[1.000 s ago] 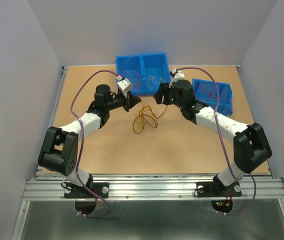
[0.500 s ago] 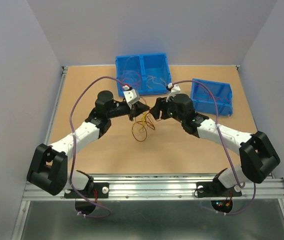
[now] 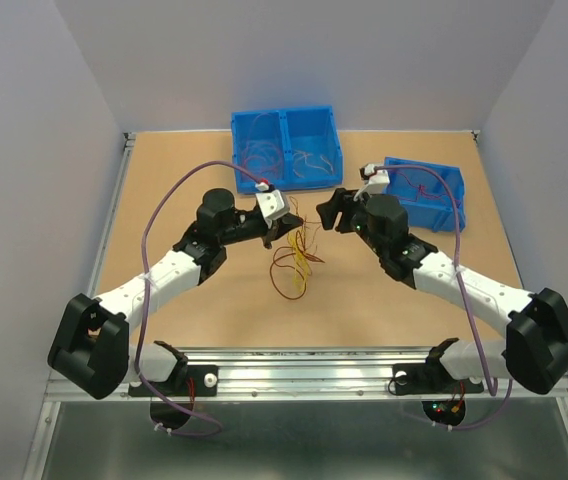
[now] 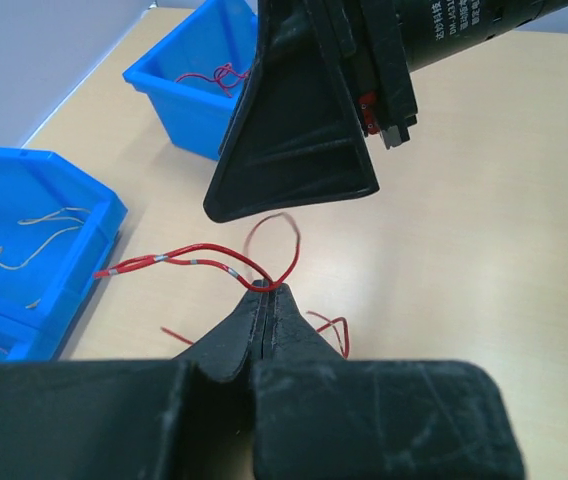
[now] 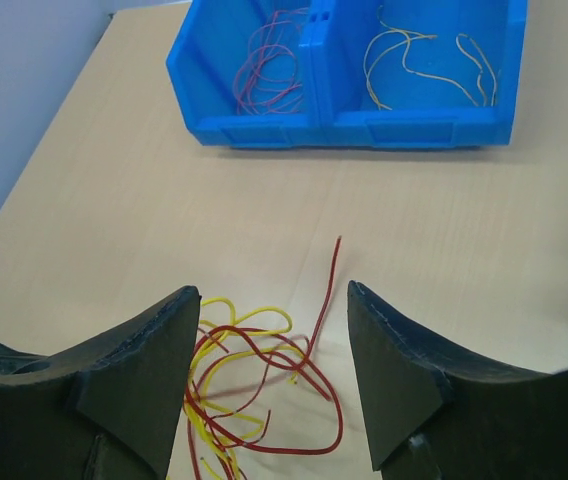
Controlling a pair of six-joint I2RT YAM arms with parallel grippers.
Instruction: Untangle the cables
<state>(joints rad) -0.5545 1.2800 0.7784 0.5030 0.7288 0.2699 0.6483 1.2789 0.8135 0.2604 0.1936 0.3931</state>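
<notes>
The cables (image 3: 294,262) are a loose tangle of thin red and yellow wires on the brown table between the two arms. My left gripper (image 3: 298,216) is shut on a red cable (image 4: 192,262), pinched at its fingertips (image 4: 267,290), and the wire loops up from there. The rest of the tangle hangs and trails below it. In the right wrist view the cables (image 5: 254,385) lie under and between the fingers of my right gripper (image 5: 272,290), which is open with nothing in it. That right gripper (image 3: 330,208) hovers just right of the left one.
A blue two-compartment bin (image 3: 286,150) at the back holds sorted red and yellow wires (image 5: 269,65). A smaller blue bin (image 3: 426,192) with red wires stands at the right, close behind my right wrist. The table's metal rail (image 3: 304,375) runs along the near edge.
My left gripper has moved right and toward the near edge, dragging the tangle with it. My right gripper has swung in toward the tangle and back out to the right, still open.
</notes>
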